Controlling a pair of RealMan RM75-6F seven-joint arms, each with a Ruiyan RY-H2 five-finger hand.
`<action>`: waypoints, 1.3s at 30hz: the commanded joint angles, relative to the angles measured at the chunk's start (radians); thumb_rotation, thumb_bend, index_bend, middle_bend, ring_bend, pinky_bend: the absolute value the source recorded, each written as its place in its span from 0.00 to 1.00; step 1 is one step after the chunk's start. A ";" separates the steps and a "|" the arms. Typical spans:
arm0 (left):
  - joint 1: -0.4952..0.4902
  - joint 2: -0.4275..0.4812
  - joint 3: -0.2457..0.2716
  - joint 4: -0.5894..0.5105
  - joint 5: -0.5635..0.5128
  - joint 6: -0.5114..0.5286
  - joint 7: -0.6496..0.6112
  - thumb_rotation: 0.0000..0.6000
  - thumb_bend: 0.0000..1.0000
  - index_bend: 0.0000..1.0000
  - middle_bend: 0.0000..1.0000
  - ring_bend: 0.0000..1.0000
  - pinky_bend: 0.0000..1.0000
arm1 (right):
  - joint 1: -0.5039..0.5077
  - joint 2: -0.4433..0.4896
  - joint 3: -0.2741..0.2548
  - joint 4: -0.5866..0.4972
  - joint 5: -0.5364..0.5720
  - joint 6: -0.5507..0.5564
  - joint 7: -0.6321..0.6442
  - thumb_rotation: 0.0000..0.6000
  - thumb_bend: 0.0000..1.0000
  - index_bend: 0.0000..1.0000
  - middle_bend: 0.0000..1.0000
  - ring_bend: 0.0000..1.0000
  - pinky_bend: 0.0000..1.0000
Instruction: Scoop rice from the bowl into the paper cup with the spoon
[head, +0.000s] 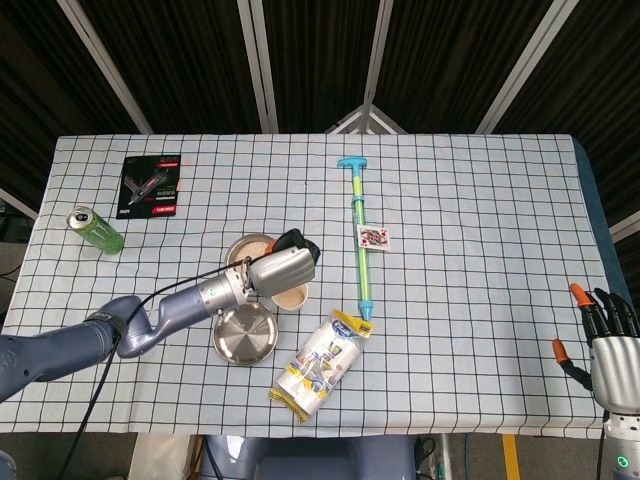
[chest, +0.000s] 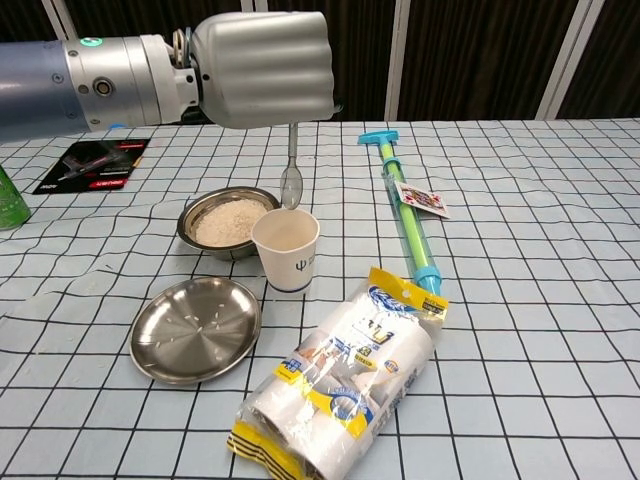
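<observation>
Spoon (chest: 291, 184) hangs bowl-down just above the paper cup (chest: 286, 250), gripped in the left hand's (chest: 262, 68) closed fingers; right hand (head: 606, 335) idles, fingers spread.

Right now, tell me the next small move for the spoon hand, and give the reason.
Probably swing the left hand sideways toward the rice bowl and lower the spoon in. The spoon hangs bowl-down just above the paper cup, apparently empty, and the bowl beside it holds plenty of rice.
</observation>
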 joint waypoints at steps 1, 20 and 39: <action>0.003 0.003 0.003 -0.006 0.012 -0.014 0.008 1.00 0.62 0.56 1.00 1.00 1.00 | 0.000 0.000 0.000 0.000 0.000 -0.001 0.000 1.00 0.38 0.07 0.22 0.13 0.14; 0.038 0.011 -0.044 -0.035 -0.004 -0.053 0.020 1.00 0.61 0.56 1.00 1.00 1.00 | 0.000 0.000 0.000 0.000 0.000 0.000 0.000 1.00 0.38 0.07 0.22 0.13 0.14; 0.068 0.022 -0.062 -0.047 0.012 -0.074 0.034 1.00 0.61 0.57 1.00 1.00 1.00 | 0.000 0.000 0.000 -0.001 0.000 0.001 -0.001 1.00 0.38 0.07 0.22 0.13 0.14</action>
